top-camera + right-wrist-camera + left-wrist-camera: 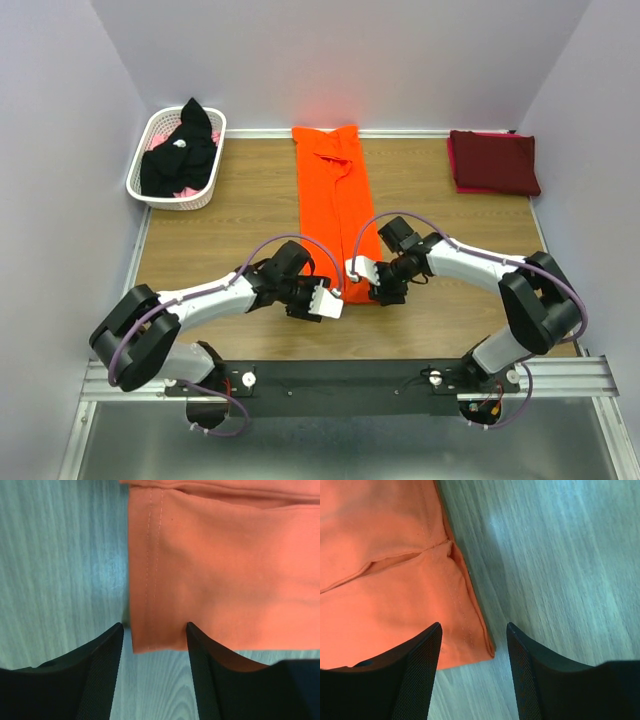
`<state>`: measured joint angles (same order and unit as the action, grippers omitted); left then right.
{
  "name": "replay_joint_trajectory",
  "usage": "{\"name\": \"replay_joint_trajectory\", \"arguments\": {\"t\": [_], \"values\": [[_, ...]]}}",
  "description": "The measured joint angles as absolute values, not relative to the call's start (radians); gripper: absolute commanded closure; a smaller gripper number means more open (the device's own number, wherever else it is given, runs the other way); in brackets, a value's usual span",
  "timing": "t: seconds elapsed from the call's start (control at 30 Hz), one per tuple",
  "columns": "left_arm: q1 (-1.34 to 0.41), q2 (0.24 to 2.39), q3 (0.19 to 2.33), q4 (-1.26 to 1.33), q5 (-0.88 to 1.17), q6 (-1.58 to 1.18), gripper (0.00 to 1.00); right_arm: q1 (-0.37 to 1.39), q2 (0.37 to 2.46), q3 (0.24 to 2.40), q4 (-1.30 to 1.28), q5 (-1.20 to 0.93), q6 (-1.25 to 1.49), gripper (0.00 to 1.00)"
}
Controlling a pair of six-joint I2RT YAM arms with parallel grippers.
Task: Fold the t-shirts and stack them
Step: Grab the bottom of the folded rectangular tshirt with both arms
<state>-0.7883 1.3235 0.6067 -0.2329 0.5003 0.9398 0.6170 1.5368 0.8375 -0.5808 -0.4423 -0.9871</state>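
The bright orange t-shirt [333, 200] lies folded into a long strip down the middle of the table. My left gripper [328, 303] is at its near left corner and my right gripper [358, 270] at its near right corner. In the left wrist view the orange t-shirt [395, 595] has its hemmed corner between the jaws of my left gripper [474, 626], which stand apart. In the right wrist view the right gripper [154, 625] also stands open astride the shirt's [225, 580] stitched corner. A folded dark maroon t-shirt [493, 162] lies at the back right. A black t-shirt [180, 155] is heaped in the basket.
The white slotted basket [182, 200] stands at the back left corner, with a bit of pink cloth under the black shirt. Grey walls close in the table on three sides. The arm bases sit on a black rail [350, 380] at the near edge.
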Motion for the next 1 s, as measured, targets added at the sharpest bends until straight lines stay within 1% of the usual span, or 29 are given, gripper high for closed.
{"name": "replay_joint_trajectory", "arguments": {"t": [0.1,0.17,0.2,0.27,0.3,0.33,0.43,0.47,0.5,0.53,0.63,0.67,0.73,0.77,0.83,0.9,1.0], "values": [[-0.794,1.34,0.604,-0.216,0.473,0.925,0.38,0.62,1.553,0.831,-0.553,-0.43,-0.984,0.43],[-0.794,1.351,0.6,-0.205,0.453,0.915,0.44,0.621,1.553,0.827,-0.539,-0.427,-0.983,0.43],[-0.795,1.354,0.6,-0.204,0.451,0.915,0.44,0.623,1.553,0.824,-0.53,-0.425,-0.979,0.43],[-0.797,1.367,0.599,-0.203,0.438,0.91,0.53,0.627,1.553,0.82,-0.519,-0.422,-0.974,0.44],[-0.799,1.377,0.6,-0.204,0.434,0.909,0.57,0.631,1.552,0.818,-0.512,-0.419,-0.97,0.46],[-0.802,1.383,0.605,-0.204,0.427,0.906,0.63,0.635,1.552,0.816,-0.507,-0.417,-0.968,0.47],[-0.808,1.402,0.616,-0.203,0.414,0.908,0.71,0.645,1.551,0.811,-0.486,-0.416,-0.957,0.55],[-0.809,1.409,0.621,-0.203,0.411,0.907,0.73,0.648,1.551,0.81,-0.483,-0.416,-0.956,0.57],[-0.81,1.415,0.625,-0.202,0.408,0.908,0.76,0.651,1.551,0.808,-0.476,-0.416,-0.951,0.63],[-0.811,1.419,0.628,-0.202,0.406,0.908,0.79,0.654,1.551,0.807,-0.469,-0.415,-0.949,0.66],[-0.814,1.428,0.633,-0.199,0.403,0.908,0.83,0.662,1.55,0.801,-0.447,-0.414,-0.939,0.74],[-0.814,1.429,0.633,-0.198,0.403,0.909,0.85,0.665,1.548,0.798,-0.44,-0.411,-0.936,0.78],[-0.814,1.431,0.633,-0.197,0.403,0.91,0.87,0.669,1.542,0.79,-0.426,-0.407,-0.934,0.83],[-0.814,1.431,0.634,-0.197,0.403,0.912,0.9,0.671,1.536,0.781,-0.415,-0.406,-0.932,0.91],[-0.814,1.431,0.634,-0.197,0.403,0.913,0.93,0.678,1.522,0.764,-0.396,-0.396,-0.921,0.99],[-0.814,1.431,0.634,-0.197,0.403,0.916,1.0,0.684,1.514,0.756,-0.384,-0.383,-0.913,1.0],[-0.814,1.428,0.634,-0.199,0.398,0.92,1.0,0.689,1.504,0.746,-0.373,-0.373,-0.901,0.99]]}}
